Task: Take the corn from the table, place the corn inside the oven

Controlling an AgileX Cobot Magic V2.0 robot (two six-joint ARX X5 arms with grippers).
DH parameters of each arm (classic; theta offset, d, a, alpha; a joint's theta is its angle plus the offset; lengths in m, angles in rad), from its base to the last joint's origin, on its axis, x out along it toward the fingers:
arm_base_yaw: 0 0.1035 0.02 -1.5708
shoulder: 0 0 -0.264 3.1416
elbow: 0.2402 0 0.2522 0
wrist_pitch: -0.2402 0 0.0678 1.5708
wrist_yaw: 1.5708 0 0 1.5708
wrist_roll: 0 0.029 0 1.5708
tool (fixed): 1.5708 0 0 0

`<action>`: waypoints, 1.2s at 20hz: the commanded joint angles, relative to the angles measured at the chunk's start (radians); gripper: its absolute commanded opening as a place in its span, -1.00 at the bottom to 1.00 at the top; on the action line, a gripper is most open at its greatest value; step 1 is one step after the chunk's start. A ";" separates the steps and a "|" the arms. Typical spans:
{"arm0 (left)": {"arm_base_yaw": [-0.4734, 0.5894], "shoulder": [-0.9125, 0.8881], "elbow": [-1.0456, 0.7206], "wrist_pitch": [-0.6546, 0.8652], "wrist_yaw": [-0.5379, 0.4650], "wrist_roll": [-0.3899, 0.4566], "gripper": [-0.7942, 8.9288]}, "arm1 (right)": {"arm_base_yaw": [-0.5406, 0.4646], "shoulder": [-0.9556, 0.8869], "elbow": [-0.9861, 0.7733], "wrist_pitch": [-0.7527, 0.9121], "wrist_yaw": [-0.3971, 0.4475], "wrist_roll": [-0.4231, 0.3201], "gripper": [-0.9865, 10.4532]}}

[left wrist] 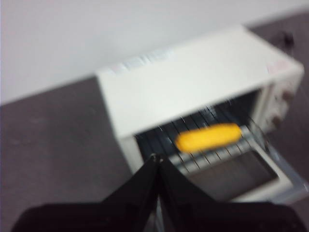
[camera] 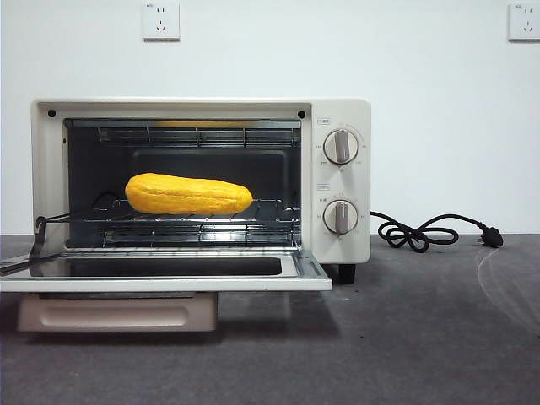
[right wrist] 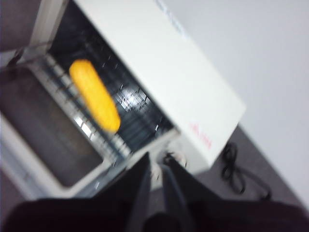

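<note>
Front view first: the oven (camera: 201, 192) sits on the table (camera: 422, 337) with its door (camera: 160, 272) dropped flat open toward the camera. The corn (camera: 188, 194) is lying lengthwise on the wire rack (camera: 194, 221) inside, a bit left of the middle of the cavity, touching nothing but the rack. Two knobs (camera: 341, 146) are stacked on the oven's right panel, and the black cord (camera: 422, 232) loops on the table off to the right. No arm shows in this shot.

Left wrist view, pretty blurry: the left gripper (left wrist: 155, 158) hangs above the table on the near side of the oven (left wrist: 193, 82), jaws pinched together with nothing between them. You can see the corn (left wrist: 208, 137) on the rack past the open door, well apart from the jaw tips.

Right wrist view, also blurry: the right gripper (right wrist: 155, 166) is up over the oven's (right wrist: 159, 67) knob end, jaws down to a thin gap and holding nothing. The corn (right wrist: 94, 95) rests on the rack inside, clear of this claw too, and the cord (right wrist: 231, 169) lies on the table beyond.
</note>
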 commanded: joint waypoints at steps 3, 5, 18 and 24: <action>0.001 0.121 -0.010 -0.023 0.174 0.089 -0.85 | -0.016 -0.087 -0.005 -0.154 -0.153 0.147 -0.86; 0.012 0.161 -0.012 -0.019 0.209 0.100 -0.85 | -0.042 -0.118 -0.005 -0.184 -0.241 0.154 -0.86; 0.423 0.158 -0.311 0.165 0.748 0.119 -0.85 | -0.398 -0.170 -0.005 -0.220 -0.867 0.114 -0.86; 0.764 0.153 -0.486 0.286 1.065 0.054 -0.85 | -0.583 -0.169 -0.005 -0.214 -1.067 0.106 -0.86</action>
